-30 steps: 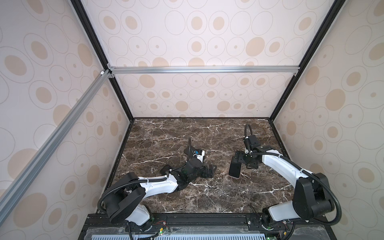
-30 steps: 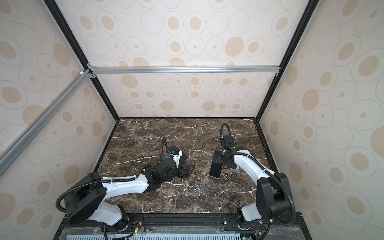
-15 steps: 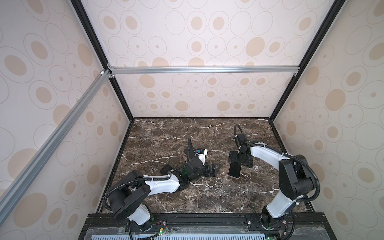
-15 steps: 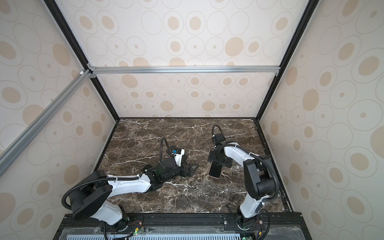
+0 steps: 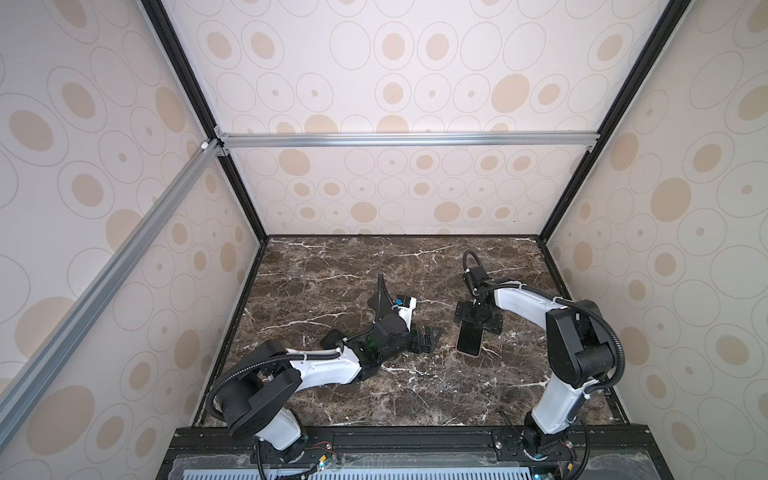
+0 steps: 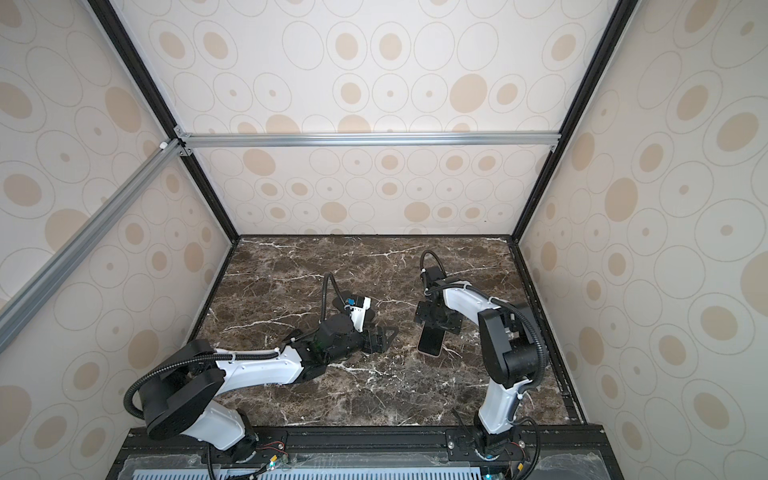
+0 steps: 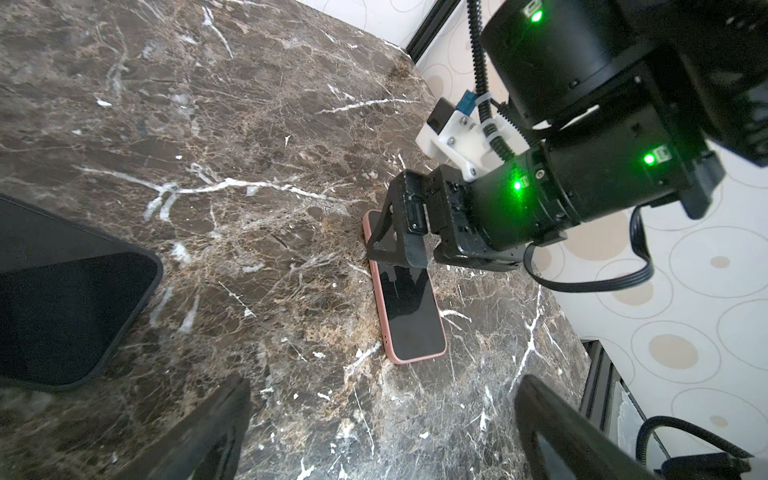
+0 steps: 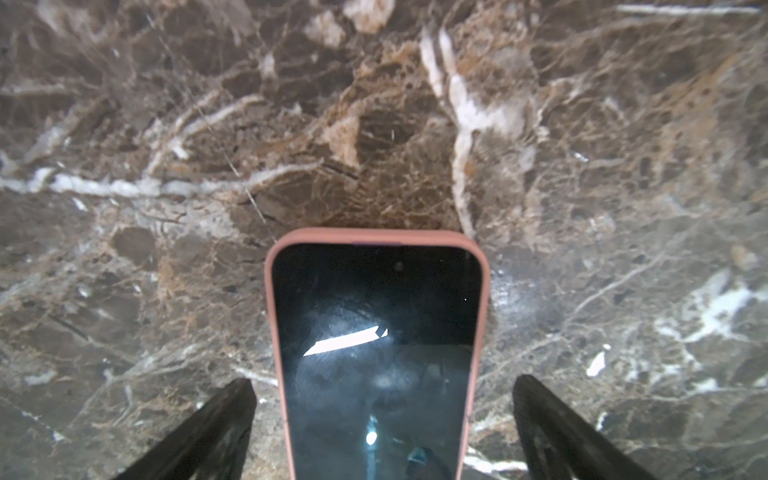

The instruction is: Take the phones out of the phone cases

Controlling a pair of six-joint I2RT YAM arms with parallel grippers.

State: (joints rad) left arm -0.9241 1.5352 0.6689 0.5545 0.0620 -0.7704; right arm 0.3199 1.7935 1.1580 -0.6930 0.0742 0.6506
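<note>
The phone (image 8: 376, 353), seated in its pink case (image 8: 374, 236), lies screen-up on the marble table (image 7: 249, 124) between the spread, empty jaws of the right gripper (image 8: 384, 384), while the left gripper (image 7: 382, 384), likewise open and empty, hangs beside a dark slab (image 7: 62, 291), perhaps a mat.

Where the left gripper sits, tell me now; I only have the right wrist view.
Observer: The left gripper lies low over the table, to the left of the phone and apart from it.
Operator: Give me its jaws.
Observer: Open and empty, pointing at the phone's long side.
Operator: Report the case on that side.
Observer: In the left wrist view the pink case wraps that whole side, with the phone seated in it.
</note>
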